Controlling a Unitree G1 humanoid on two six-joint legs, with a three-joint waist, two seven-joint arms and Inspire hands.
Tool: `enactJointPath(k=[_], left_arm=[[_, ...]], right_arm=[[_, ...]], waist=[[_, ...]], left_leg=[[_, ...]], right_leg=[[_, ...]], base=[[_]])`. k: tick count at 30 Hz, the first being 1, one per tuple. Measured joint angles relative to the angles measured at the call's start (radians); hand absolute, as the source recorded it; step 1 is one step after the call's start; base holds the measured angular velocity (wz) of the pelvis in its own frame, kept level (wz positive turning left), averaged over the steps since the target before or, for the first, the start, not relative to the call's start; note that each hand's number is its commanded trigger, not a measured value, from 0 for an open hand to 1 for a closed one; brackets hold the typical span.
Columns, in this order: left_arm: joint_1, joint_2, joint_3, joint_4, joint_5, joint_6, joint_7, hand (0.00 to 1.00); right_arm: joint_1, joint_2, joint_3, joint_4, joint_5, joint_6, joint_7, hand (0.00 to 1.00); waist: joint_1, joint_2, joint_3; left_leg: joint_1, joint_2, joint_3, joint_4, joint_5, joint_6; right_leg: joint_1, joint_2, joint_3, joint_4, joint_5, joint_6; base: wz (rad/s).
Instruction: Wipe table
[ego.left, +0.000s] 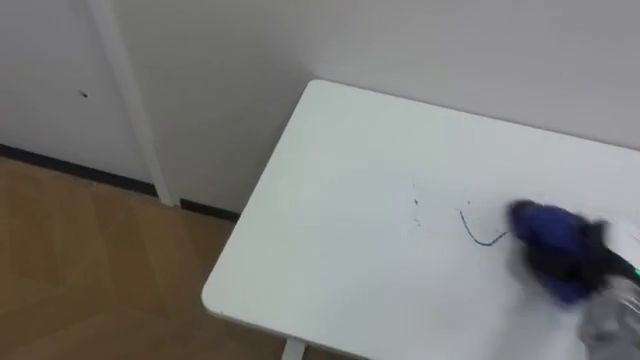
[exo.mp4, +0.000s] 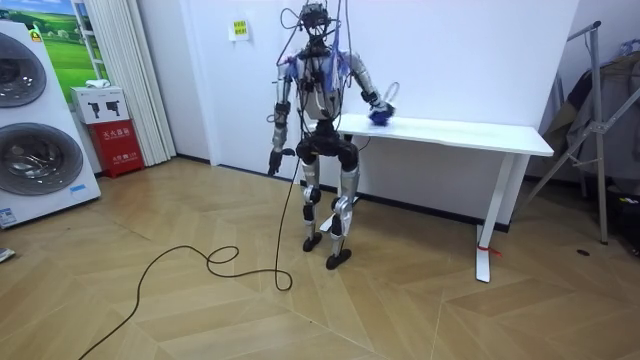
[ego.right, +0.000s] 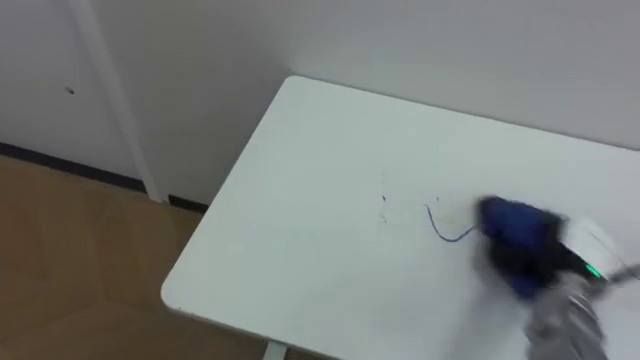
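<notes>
- The robot stands at the room view's left end of the white table (ego.left: 340, 200), facing it.
- The right hand (ego.left: 603, 262) moves a blue cloth (ego.left: 548, 238) over the tabletop; whether its grip is shut, I cannot tell.
- 1 curved blue pen mark (ego.left: 480, 236) lies just beside the cloth.
- The left hand (exo.mp4: 273, 160) hangs by the robot's side, open.

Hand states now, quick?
Left hand: hanging by its side, open.
Right hand: on the blue cloth on the table, cannot tell.
</notes>
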Motion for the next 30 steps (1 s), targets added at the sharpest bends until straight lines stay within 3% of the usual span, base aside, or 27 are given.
enactJointPath(k=[2,6,9,10,11,13,15,17,19,21,25,28,30], left_arm=[[0.007,0.000,-0.003,-0.005,0.001,0.004,-0.001,0.00],[0.055,0.000,-0.002,-0.006,-0.001,0.018,-0.002,0.00],[0.074,-0.001,0.005,-0.007,-0.002,0.017,-0.002,0.00],[0.078,-0.001,0.005,-0.012,-0.001,0.016,-0.002,0.00],[0.083,-0.002,0.006,-0.018,0.000,0.007,-0.002,0.00],[0.081,-0.002,0.010,-0.020,-0.002,0.001,-0.001,0.00],[0.077,-0.006,0.025,-0.019,-0.001,-0.003,0.000,0.00],[0.075,-0.013,0.061,-0.018,0.000,-0.014,0.002,0.00],[0.072,-0.017,0.082,-0.021,0.001,-0.014,0.004,0.00],[0.067,-0.018,0.118,-0.028,0.013,-0.012,0.006,0.00],[0.062,-0.016,0.133,-0.030,0.010,-0.006,0.008,0.00],[0.058,-0.017,0.104,-0.026,0.003,0.015,0.009,0.00],[0.038,-0.018,0.056,-0.004,-0.001,0.034,0.009,0.00]], right_arm=[[-0.037,0.007,0.029,-0.001,-0.010,-0.006,0.016,1.00],[0.016,0.005,0.026,0.022,-0.010,-0.011,0.016,1.00],[0.108,0.005,0.000,-0.003,0.065,-0.083,-0.064,1.00],[0.123,0.006,-0.007,-0.002,0.079,-0.091,-0.073,1.00],[0.155,0.006,-0.024,0.001,0.094,-0.105,-0.091,1.00],[0.194,0.009,-0.059,0.023,0.124,-0.131,-0.112,1.00],[0.263,0.009,-0.123,0.047,0.162,-0.171,-0.167,1.00],[0.320,0.009,-0.185,0.054,0.167,-0.187,-0.198,1.00],[0.351,0.006,-0.251,0.090,0.195,-0.197,-0.228,1.00],[0.356,-0.013,-0.346,0.172,0.215,-0.196,-0.244,1.00],[0.377,-0.041,-0.412,0.221,0.279,-0.164,-0.256,1.00],[0.360,-0.035,-0.392,0.179,0.311,-0.094,-0.254,1.00],[0.319,-0.004,-0.342,0.091,0.309,-0.009,-0.234,1.00]], waist=[[0.038,-0.001,-0.0017],[0.042,-0.006,-0.0059],[-0.002,0.001,-0.0091],[-0.010,0.010,-0.0100],[-0.021,0.010,-0.0179],[-0.041,0.012,-0.0212],[-0.070,0.009,-0.0297],[-0.088,0.006,-0.0367],[-0.112,0.007,-0.0382],[-0.131,0.008,-0.0388],[-0.147,0.011,-0.0398],[-0.122,0.020,-0.0405],[-0.083,0.028,-0.0318]], left_leg=[[0.004,-0.006,-0.009,-0.017,0.009,0.001],[0.002,-0.032,-0.048,-0.021,0.007,0.005],[0.017,-0.050,-0.048,-0.028,0.001,0.013],[0.020,-0.050,-0.045,-0.028,-0.001,0.017],[0.032,-0.052,-0.040,-0.029,-0.005,0.024],[0.050,-0.054,-0.028,-0.029,-0.014,0.032],[0.059,-0.059,-0.027,-0.029,-0.021,0.038],[0.060,-0.063,-0.025,-0.026,-0.024,0.042],[0.057,-0.065,-0.032,-0.005,-0.035,0.048],[0.048,-0.067,-0.036,0.028,-0.055,0.047],[0.040,-0.068,-0.040,0.051,-0.058,0.051],[0.043,-0.063,-0.038,0.051,-0.057,0.051],[0.045,-0.054,-0.028,0.044,-0.049,0.040]], right_leg=[[0.006,-0.002,-0.014,-0.015,0.005,-0.009],[0.029,-0.018,-0.060,-0.018,-0.010,0.006],[0.059,-0.025,-0.078,-0.027,-0.014,0.014],[0.065,-0.031,-0.078,-0.027,-0.014,0.015],[0.078,-0.031,-0.076,-0.027,-0.015,0.019],[0.098,-0.032,-0.076,-0.028,-0.016,0.021],[0.107,-0.035,-0.071,-0.028,-0.015,0.029],[0.113,-0.040,-0.063,-0.028,-0.015,0.037],[0.120,-0.040,-0.063,-0.026,-0.014,0.041],[0.126,-0.039,-0.068,-0.025,-0.014,0.048],[0.125,-0.038,-0.057,-0.020,-0.012,0.053],[0.109,-0.034,-0.024,-0.010,-0.013,0.048],[0.082,-0.018,0.032,-0.010,-0.014,0.046]], base=[[0.31],[0.42],[0.26],[0.30],[0.13],[0.04],[0.00],[-0.02],[0.02],[-0.03],[-0.03],[-0.38],[-0.72]])
